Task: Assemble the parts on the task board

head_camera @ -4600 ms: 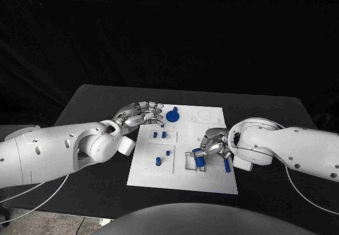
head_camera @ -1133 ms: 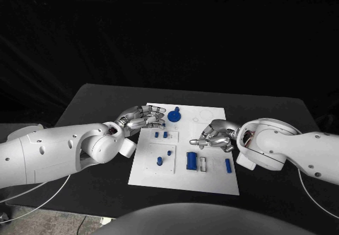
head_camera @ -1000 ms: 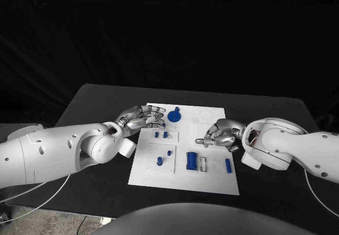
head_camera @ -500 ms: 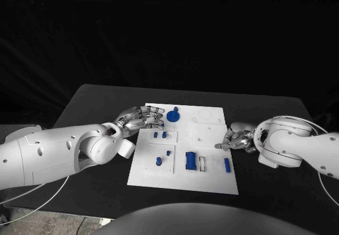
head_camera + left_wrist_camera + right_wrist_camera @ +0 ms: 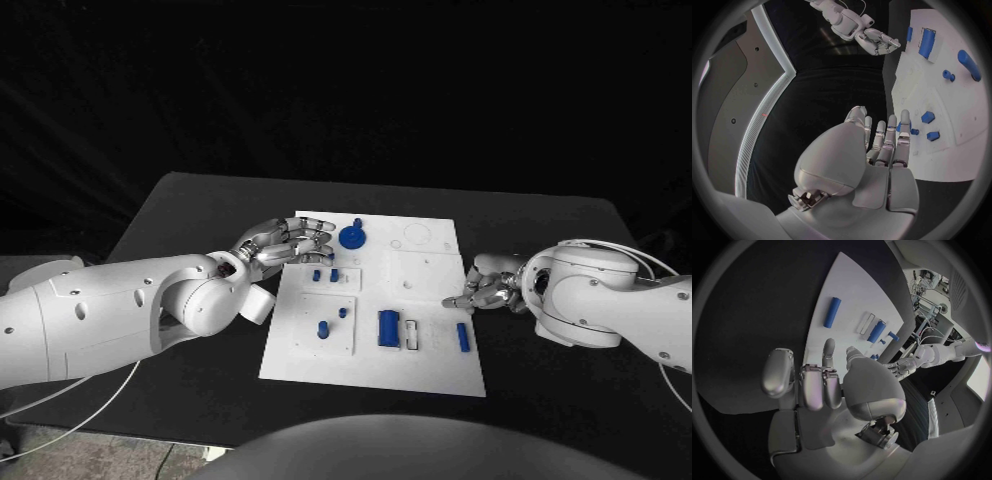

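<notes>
Risk: knocking the loose blue rod point(image 5: 463, 337) at the task board point(image 5: 427, 262)'s 4 o'clock edge off onto the worktop point(image 5: 188, 205). Right hand point(image 5: 483, 290) just above it, fingers loosely curled, empty. Left hand point(image 5: 287, 240) at 10 o'clock, fingers apart, empty.

My left hand point(image 5: 873, 160) is empty, fingers extended close together, at the task board's point(image 5: 911, 90) edge. Small blue parts point(image 5: 928, 117) lie just beyond my fingertips. A blue block point(image 5: 927, 42) and a longer blue piece point(image 5: 969, 65) sit farther along. My right hand point(image 5: 876, 41) hangs past the board's right edge.
</notes>
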Controlling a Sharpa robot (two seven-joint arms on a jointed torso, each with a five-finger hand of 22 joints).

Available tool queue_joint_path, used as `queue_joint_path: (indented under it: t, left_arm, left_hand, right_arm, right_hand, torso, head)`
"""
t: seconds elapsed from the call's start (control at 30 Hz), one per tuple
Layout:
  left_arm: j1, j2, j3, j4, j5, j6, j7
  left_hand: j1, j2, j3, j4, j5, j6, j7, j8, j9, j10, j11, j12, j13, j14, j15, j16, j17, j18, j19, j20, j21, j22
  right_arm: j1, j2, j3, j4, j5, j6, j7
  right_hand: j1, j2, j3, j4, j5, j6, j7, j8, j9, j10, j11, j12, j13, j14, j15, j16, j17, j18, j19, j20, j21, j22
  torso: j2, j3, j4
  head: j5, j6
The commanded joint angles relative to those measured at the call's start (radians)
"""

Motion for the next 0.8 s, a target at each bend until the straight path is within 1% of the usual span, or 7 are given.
queue_joint_path:
  t: [0.03,0.1,0.17,0.4,0.5,0.67,0.8]
  left_arm:
    - [-0.001,0.001,0.001,0.0,0.002,0.024,0.004]
    - [-0.001,0.0,0.001,0.0,0.002,0.024,0.003]
    - [-0.001,0.0,0.001,0.0,0.002,0.024,0.003]
    - [-0.003,0.003,0.001,-0.002,0.002,0.027,0.0]
    - [-0.005,0.004,0.001,-0.003,0.002,0.029,-0.002]
    - [-0.007,0.005,0.001,-0.004,0.002,0.03,-0.003]
    - [-0.008,0.006,0.001,-0.004,0.002,0.031,-0.004]
  left_hand:
    - [0.01,0.004,0.009,0.0,0.006,0.005,0.054,-0.004,-0.001,0.007,-0.001,-0.003,-0.001,0.008,0.003,0.006,-0.001,-0.018,0.002,-0.008,0.005,0.001]
    - [0.01,0.004,0.009,0.0,0.006,0.005,0.054,-0.004,-0.001,0.008,-0.001,-0.003,-0.001,0.008,0.003,0.006,-0.001,-0.018,0.002,-0.008,0.005,0.001]
    - [0.01,0.004,0.009,0.0,0.006,0.005,0.054,-0.004,-0.001,0.008,-0.001,-0.003,-0.001,0.008,0.003,0.006,-0.001,-0.018,0.002,-0.008,0.005,0.001]
    - [0.01,0.004,0.01,0.0,0.006,0.005,0.054,-0.004,-0.002,0.008,-0.001,-0.003,-0.001,0.008,0.003,0.006,-0.001,-0.018,0.002,-0.008,0.005,0.002]
    - [0.01,0.004,0.01,-0.001,0.006,0.005,0.054,-0.004,-0.002,0.008,-0.001,-0.003,-0.002,0.009,0.004,0.006,-0.001,-0.018,0.002,-0.008,0.005,0.002]
    - [0.01,0.004,0.011,-0.001,0.007,0.005,0.054,-0.005,-0.002,0.009,0.0,-0.004,-0.002,0.009,0.004,0.007,-0.001,-0.019,0.002,-0.008,0.005,0.002]
    - [0.01,0.004,0.011,-0.001,0.007,0.005,0.054,-0.005,-0.002,0.009,0.0,-0.004,-0.002,0.009,0.004,0.007,-0.001,-0.019,0.002,-0.008,0.005,0.002]
  right_arm:
    - [-0.002,0.001,-0.001,-0.002,-0.054,0.048,-0.022]
    - [-0.004,0.001,-0.001,-0.004,-0.058,0.057,-0.024]
    - [-0.007,0.002,-0.002,-0.006,-0.06,0.064,-0.025]
    - [-0.013,-0.001,-0.003,-0.008,-0.064,0.08,-0.028]
    - [-0.016,-0.003,-0.003,-0.006,-0.064,0.087,-0.029]
    - [-0.022,-0.005,-0.003,0.0,-0.063,0.089,-0.029]
    - [-0.026,-0.004,-0.004,0.002,-0.056,0.091,-0.029]
  right_hand:
    - [-0.024,0.005,-0.014,0.001,-0.029,0.003,-0.002,0.01,0.012,0.105,-0.01,0.004,0.263,0.066,-0.01,0.004,0.061,0.004,0.004,-0.004,0.002,0.141]
    - [-0.039,0.011,-0.023,0.001,-0.052,0.002,-0.003,0.019,0.022,0.105,-0.011,0.004,0.263,0.066,-0.011,0.004,0.061,0.004,0.005,-0.005,0.001,0.142]
    - [-0.046,0.014,-0.028,0.001,-0.064,0.001,-0.004,0.022,0.027,0.105,-0.011,0.004,0.263,0.066,-0.011,0.004,0.061,0.004,0.005,-0.006,0.0,0.142]
    - [-0.051,0.018,-0.033,0.001,-0.076,0.003,-0.005,0.028,0.032,0.105,-0.012,0.004,0.263,0.066,-0.012,0.004,0.061,0.004,0.005,-0.007,-0.002,0.142]
    - [-0.05,0.02,-0.035,-0.001,-0.079,-0.003,-0.004,0.02,0.029,0.105,-0.012,0.004,0.263,0.066,-0.012,0.004,0.061,0.005,0.005,-0.007,-0.003,0.142]
    - [-0.03,0.023,-0.039,-0.005,-0.066,-0.011,0.002,-0.022,-0.002,0.105,-0.007,0.004,0.263,0.066,-0.008,0.003,0.06,0.004,0.005,-0.005,-0.009,0.142]
    - [-0.016,0.025,-0.045,-0.004,-0.06,-0.006,0.009,-0.067,-0.042,0.105,0.0,0.004,0.263,0.066,-0.003,0.003,0.059,0.005,0.006,-0.002,-0.013,0.142]
  torso:
    - [0.0,0.0001,-0.0006]
    - [0.0,-0.0001,-0.0006]
    - [0.0,0.0,-0.0008]
    - [-0.001,0.0002,-0.001]
    - [0.0,0.0002,-0.0009]
    - [0.0,0.0001,-0.0007]
    - [0.0,0.0002,-0.0003]
  head:
    - [0.0,0.0]
    - [0.0,0.0]
    - [0.001,0.0]
    - [-0.001,0.0]
    - [-0.002,0.0]
    - [-0.005,0.0]
    - [-0.004,0.0]
